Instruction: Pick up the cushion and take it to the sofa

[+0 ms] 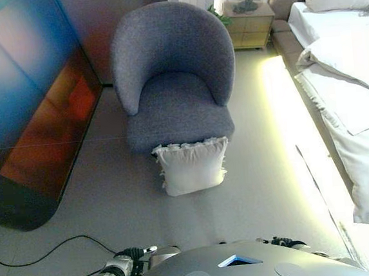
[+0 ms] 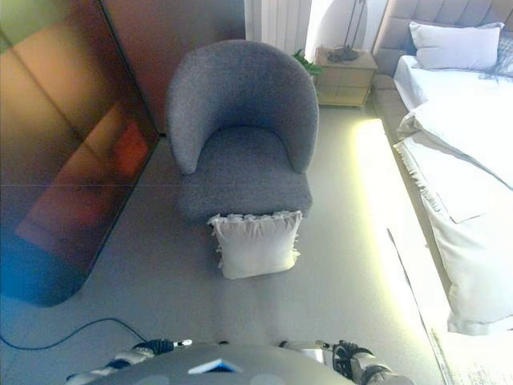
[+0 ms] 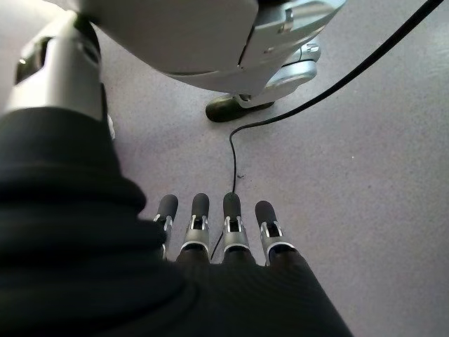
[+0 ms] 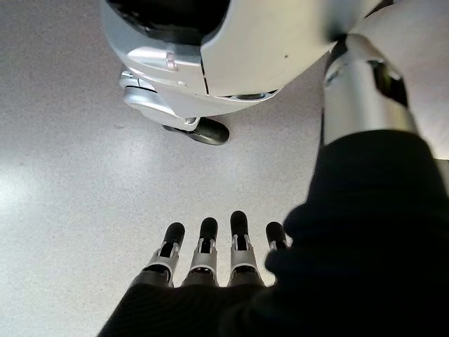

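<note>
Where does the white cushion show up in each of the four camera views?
Left eye view: cushion just below centre, on the floor, leaning against the front of the grey armchair.
Right eye view: just below centre, same spot against the armchair.
Left wrist view: not in it.
Right wrist view: not in it.
Shared landmark: the armchair, in both eye views.

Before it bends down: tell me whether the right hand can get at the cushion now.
Probably not yet. The right hand hangs open over bare floor by the body; the cushion leans against the armchair ahead, nothing blocking the way.

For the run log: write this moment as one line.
cushion: on floor, leaning against armchair front | left hand: open, empty | right hand: open, empty | pickup: not started
</note>
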